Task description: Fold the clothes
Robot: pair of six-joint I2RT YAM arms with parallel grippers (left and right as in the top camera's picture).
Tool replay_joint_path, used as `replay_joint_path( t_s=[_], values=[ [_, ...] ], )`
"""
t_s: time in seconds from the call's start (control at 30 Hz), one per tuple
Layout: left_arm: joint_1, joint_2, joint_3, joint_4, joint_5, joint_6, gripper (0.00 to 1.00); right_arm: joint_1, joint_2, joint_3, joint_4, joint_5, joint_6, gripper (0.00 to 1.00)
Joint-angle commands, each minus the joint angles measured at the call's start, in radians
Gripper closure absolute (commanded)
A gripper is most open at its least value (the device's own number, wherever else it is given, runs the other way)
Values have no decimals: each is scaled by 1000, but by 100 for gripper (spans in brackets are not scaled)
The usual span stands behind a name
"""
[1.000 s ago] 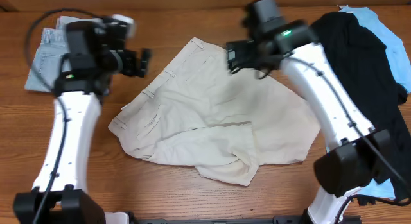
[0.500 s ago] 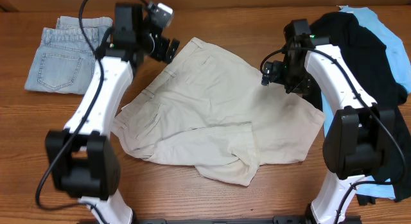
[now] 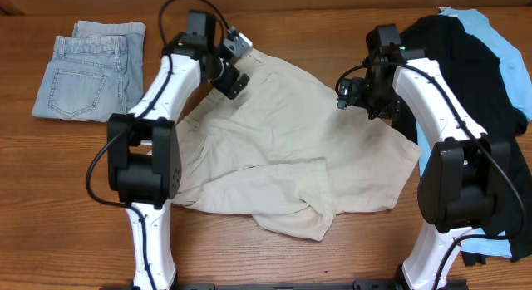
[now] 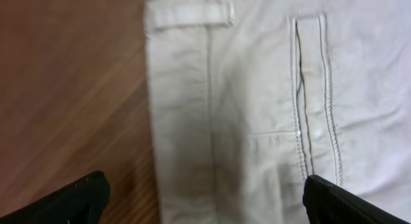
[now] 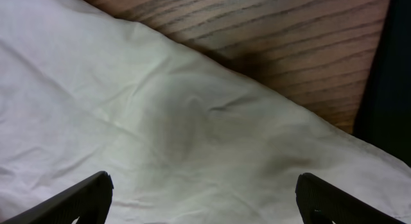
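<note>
The beige khaki shorts (image 3: 283, 149) lie spread and rumpled in the middle of the table, one leg folded over at the front. My left gripper (image 3: 235, 74) is open over the waistband at the shorts' far left corner; the left wrist view shows the waistband with a belt loop (image 4: 189, 15) and a pocket seam (image 4: 311, 102) between the wide-apart fingertips (image 4: 77, 198). My right gripper (image 3: 351, 97) is open over the shorts' right edge; the right wrist view shows creased cloth (image 5: 160, 128) between its fingertips (image 5: 334, 198).
Folded light-blue denim shorts (image 3: 87, 70) lie at the far left. A heap of black clothing (image 3: 465, 74) on pale blue cloth (image 3: 499, 36) lies at the far right, close behind my right arm. Bare wood (image 3: 249, 257) runs along the front edge.
My left gripper moved right and down from the table's left onto the shorts' waistband corner. My right gripper moved right onto the shorts' right edge, then held still.
</note>
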Motion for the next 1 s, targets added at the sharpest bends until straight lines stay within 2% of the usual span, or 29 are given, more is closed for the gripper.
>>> replay_joint_path(
  t_s=[0.0,0.1,0.23,0.57,0.8,0.97],
  values=[
    [-2,50,31,-6,19,34,1,0,-14,5,8,14,-5,5],
    [-2,75,31,-10,17,27,2,0,-14,5,11,14,-5,5],
    [-2,105,31,-8,-56,-43,1,0,-14,5,14,14,-5,5],
    [30,219,31,-20,-472,-372,0,0,-14,5,30,14,-5,5],
    [153,231,32,-120,-445,-559,0,0,-14,5,74,18,-5,5],
    [235,231,32,-228,-397,-641,0,-1,-14,-4,157,111,-5,5]
  ],
)
